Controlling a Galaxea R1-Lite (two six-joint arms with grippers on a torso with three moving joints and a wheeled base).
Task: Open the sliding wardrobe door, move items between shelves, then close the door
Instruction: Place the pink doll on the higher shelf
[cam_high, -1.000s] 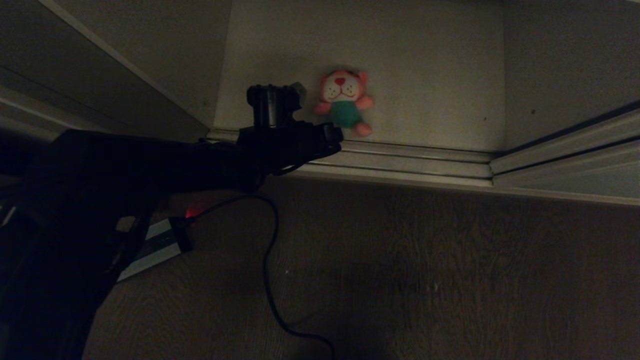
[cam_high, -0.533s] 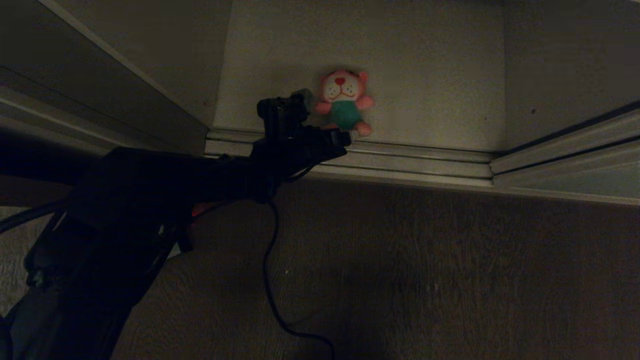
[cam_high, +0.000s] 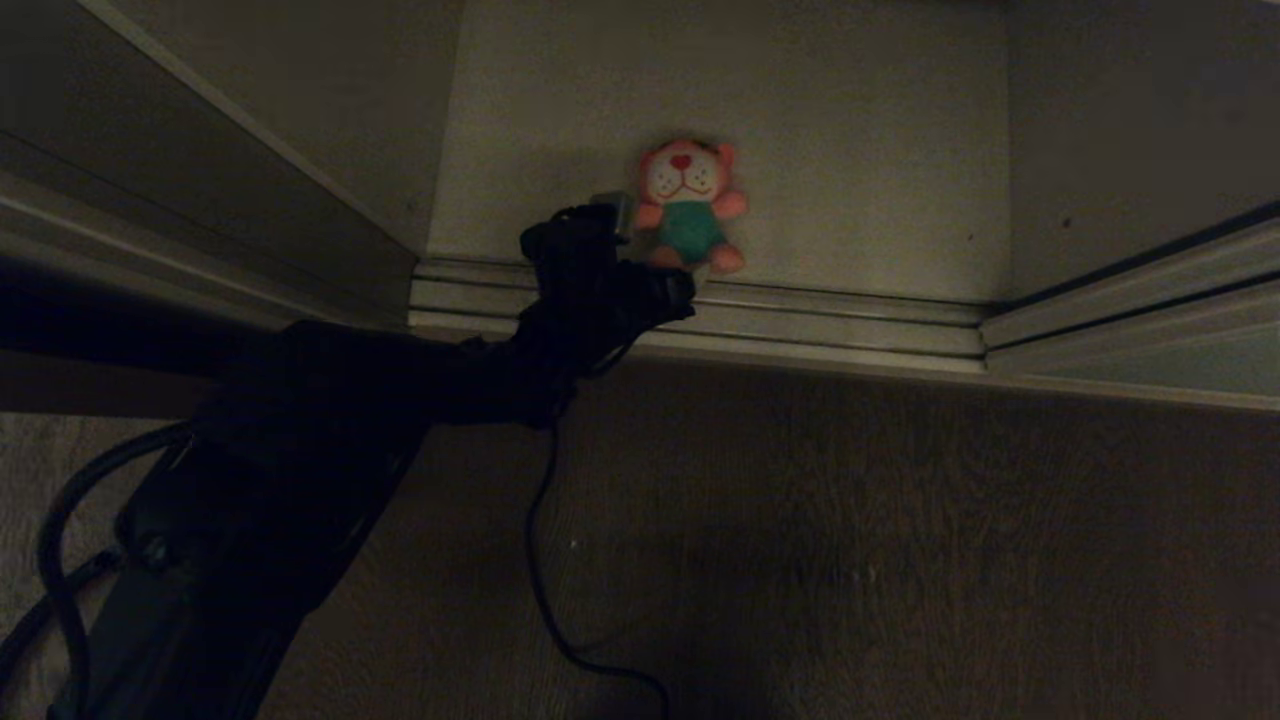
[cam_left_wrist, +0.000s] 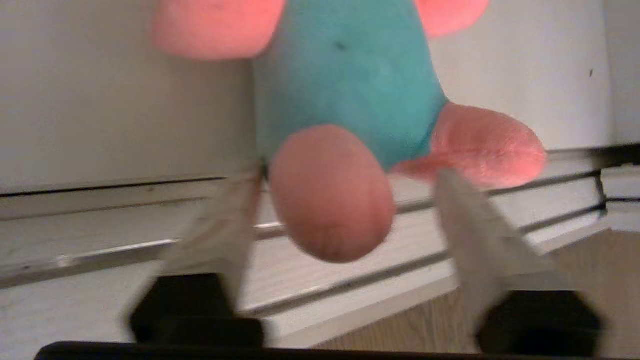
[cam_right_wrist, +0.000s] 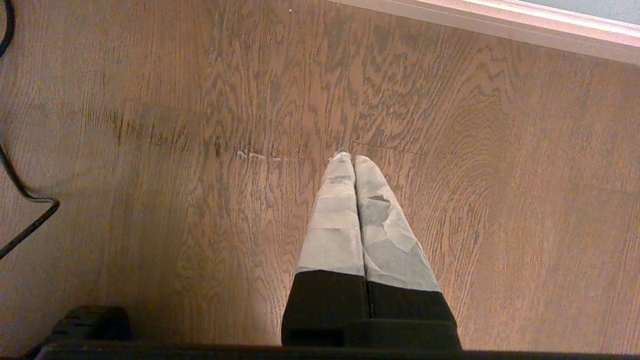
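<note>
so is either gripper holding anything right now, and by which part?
Nothing held yet. The left gripper is open, its fingers either side of one pink foot of the pink plush toy in the teal shirt, not clamped. The right gripper is shut on nothing, over the wood floor.

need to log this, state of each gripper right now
left gripper: open, fingers either side of the pink plush toy's leg.
right gripper: shut, empty.

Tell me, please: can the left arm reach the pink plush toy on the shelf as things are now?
Probably yes. The left tool is already at the pink plush toy, its fingers apart on either side of one leg, and nothing stands between them on the shelf.
</note>
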